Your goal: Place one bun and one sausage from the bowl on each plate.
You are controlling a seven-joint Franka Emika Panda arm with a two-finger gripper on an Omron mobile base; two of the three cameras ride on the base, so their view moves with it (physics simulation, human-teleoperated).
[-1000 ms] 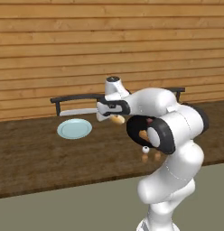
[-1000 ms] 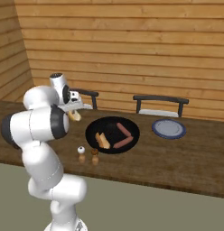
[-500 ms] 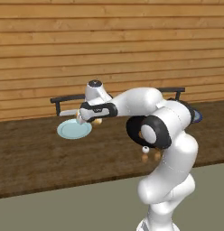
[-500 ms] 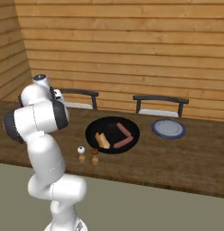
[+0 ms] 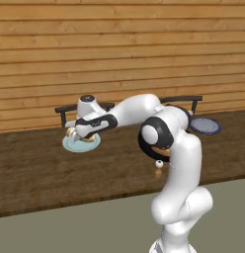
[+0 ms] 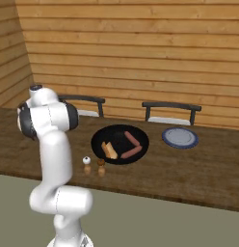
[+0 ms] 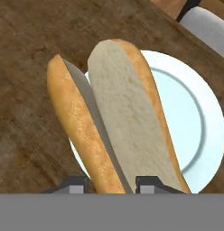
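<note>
— Where's the arm?
— Stretched far out to its left, low over the table, hand pointing down.
— And the gripper (image 5: 75, 134)?
— Clamped on a bun (image 7: 114, 118) — fingertips (image 7: 73, 184) either side.

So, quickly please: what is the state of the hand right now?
Hand: closed on the bun, holding it over the pale blue-green plate.

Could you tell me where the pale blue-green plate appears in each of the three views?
Left base view: the pale blue-green plate lies left of centre, under the bun.
Right base view: not in it.
Hand view: the plate sits right of centre, behind the bun.
Shared landmark: the wooden counter.
</note>
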